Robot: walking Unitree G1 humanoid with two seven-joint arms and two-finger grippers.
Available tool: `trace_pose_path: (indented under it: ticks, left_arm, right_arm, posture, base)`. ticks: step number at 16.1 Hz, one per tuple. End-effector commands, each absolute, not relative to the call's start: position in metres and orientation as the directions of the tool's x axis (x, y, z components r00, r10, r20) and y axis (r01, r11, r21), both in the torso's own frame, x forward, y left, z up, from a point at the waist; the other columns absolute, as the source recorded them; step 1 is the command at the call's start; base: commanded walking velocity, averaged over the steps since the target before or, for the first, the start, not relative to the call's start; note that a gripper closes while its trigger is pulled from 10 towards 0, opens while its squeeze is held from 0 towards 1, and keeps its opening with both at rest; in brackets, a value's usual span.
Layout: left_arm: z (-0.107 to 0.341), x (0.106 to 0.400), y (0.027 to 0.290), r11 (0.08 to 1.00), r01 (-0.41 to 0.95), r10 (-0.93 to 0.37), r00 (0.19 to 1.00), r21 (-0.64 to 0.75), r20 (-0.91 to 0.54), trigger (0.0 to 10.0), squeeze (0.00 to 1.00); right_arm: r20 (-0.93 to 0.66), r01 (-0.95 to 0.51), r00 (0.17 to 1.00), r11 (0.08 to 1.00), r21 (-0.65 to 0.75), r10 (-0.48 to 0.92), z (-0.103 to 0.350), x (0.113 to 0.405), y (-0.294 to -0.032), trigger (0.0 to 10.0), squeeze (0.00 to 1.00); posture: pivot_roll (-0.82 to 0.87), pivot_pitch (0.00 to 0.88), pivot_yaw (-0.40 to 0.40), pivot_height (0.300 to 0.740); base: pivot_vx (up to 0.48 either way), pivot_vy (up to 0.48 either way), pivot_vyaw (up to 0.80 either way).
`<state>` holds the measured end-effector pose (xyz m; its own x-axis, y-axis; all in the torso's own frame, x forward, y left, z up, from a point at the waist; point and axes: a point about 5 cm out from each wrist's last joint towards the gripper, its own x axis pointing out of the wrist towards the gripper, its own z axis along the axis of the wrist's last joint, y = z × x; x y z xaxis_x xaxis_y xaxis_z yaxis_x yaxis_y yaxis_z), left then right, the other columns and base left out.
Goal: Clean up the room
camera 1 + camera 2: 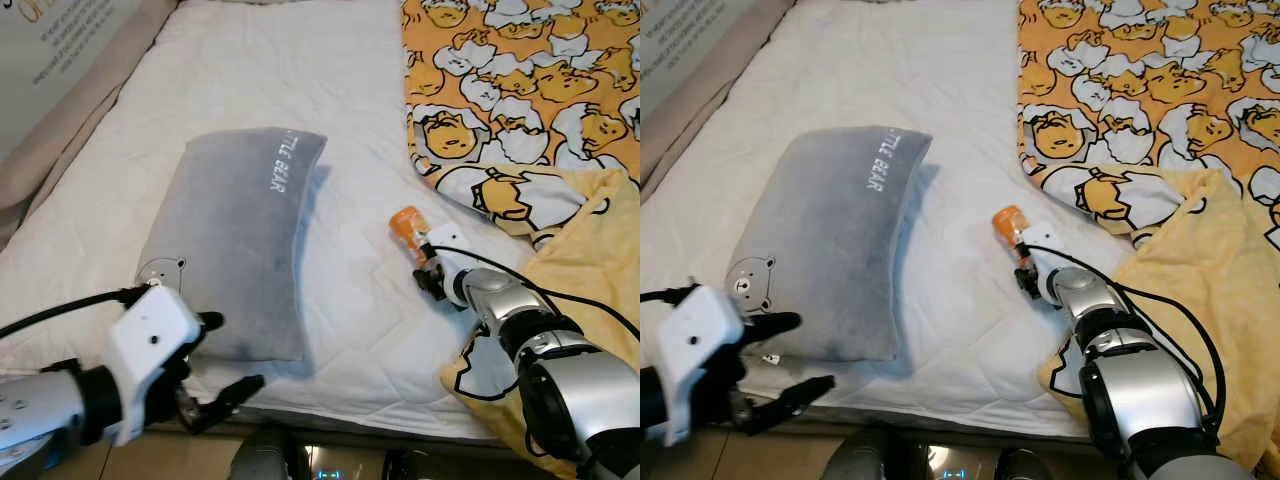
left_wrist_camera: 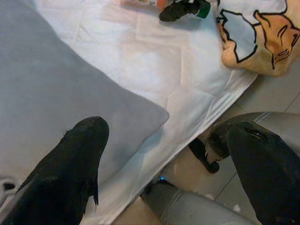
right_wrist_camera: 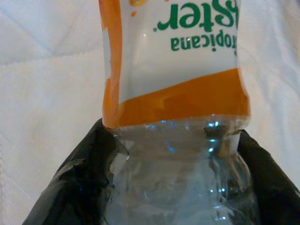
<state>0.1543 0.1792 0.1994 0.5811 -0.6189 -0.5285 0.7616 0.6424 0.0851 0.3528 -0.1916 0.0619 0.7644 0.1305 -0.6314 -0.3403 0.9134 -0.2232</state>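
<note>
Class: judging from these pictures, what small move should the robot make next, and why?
Probably lift the plastic bottle straight up off the white bed sheet: the right gripper already has a finger on each side of it. The left gripper hangs open by the grey pillow.

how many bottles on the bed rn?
1. The plastic bottle lies on the white sheet between the grey pillow and the yellow blanket, between the right gripper fingers. Blanket folds may hide others.
</note>
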Motion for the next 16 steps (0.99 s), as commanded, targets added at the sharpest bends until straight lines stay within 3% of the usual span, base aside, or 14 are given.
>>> trace_pose_path:
  ticks: [1, 4, 8, 9, 10, 14, 16]
  left_arm:
    - [0.197, 0.160, 0.179, 0.656, 0.749, -0.613, 0.598, 0.089, -0.516, 10.0, 0.00]
    - [0.185, 0.182, 0.174, 0.703, 0.707, -0.600, 0.643, 0.070, -0.476, 10.0, 0.00]
    - [0.170, 0.214, 0.173, 0.826, 0.554, -0.471, 0.782, 0.108, -0.408, 10.0, 0.00]
    - [0.166, 0.220, 0.170, 0.847, 0.520, -0.443, 0.807, 0.111, -0.391, 10.0, 0.00]
    - [0.163, 0.225, 0.168, 0.864, 0.488, -0.416, 0.829, 0.121, -0.373, 10.0, 0.00]
    - [0.152, 0.238, 0.159, 0.908, 0.395, -0.338, 0.888, 0.140, -0.312, 10.0, 0.00]
    - [0.150, 0.237, 0.156, 0.913, 0.384, -0.329, 0.892, 0.135, -0.308, 10.0, 0.00]
  right_arm:
    - [-0.627, -0.305, 0.769, 0.934, -0.186, 0.126, 0.066, 0.355, -0.195, 0.0, 0.00]
    - [-0.592, -0.243, 0.796, 0.962, -0.121, 0.126, 0.072, 0.357, -0.204, 0.0, 0.00]
    - [-0.449, -0.175, 0.875, 0.983, 0.059, 0.183, 0.087, 0.363, -0.209, 0.0, 0.00]
    - [-0.405, -0.155, 0.894, 0.981, 0.116, 0.189, 0.087, 0.361, -0.211, 2.4, 0.00]
    - [-0.367, -0.152, 0.908, 0.975, 0.161, 0.202, 0.084, 0.356, -0.212, 10.0, 0.00]
    - [-0.222, -0.178, 0.947, 0.954, 0.241, 0.233, 0.095, 0.275, -0.198, 10.0, 0.00]
    - [-0.193, -0.164, 0.956, 0.951, 0.263, 0.219, 0.101, 0.252, -0.195, 10.0, 0.00]
  posture:
    - [0.28, 0.083, 0.030, 0.740]
    - [0.20, 0.008, 0.024, 0.740]
    - [0.09, 0.000, 0.026, 0.740]
    - [0.07, 0.000, 0.026, 0.740]
    - [0.05, 0.000, 0.031, 0.740]
    - [-0.02, 0.000, 0.062, 0.740]
    - [-0.05, 0.000, 0.084, 0.740]
  base:
    - [0.000, 0.000, 0.00]
    - [0.000, 0.000, 0.00]
    - [0.000, 0.000, 0.00]
    - [0.000, 0.000, 0.00]
    - [0.000, 0.000, 0.00]
    - [0.000, 0.000, 0.00]
    - [0.000, 0.000, 0.00]
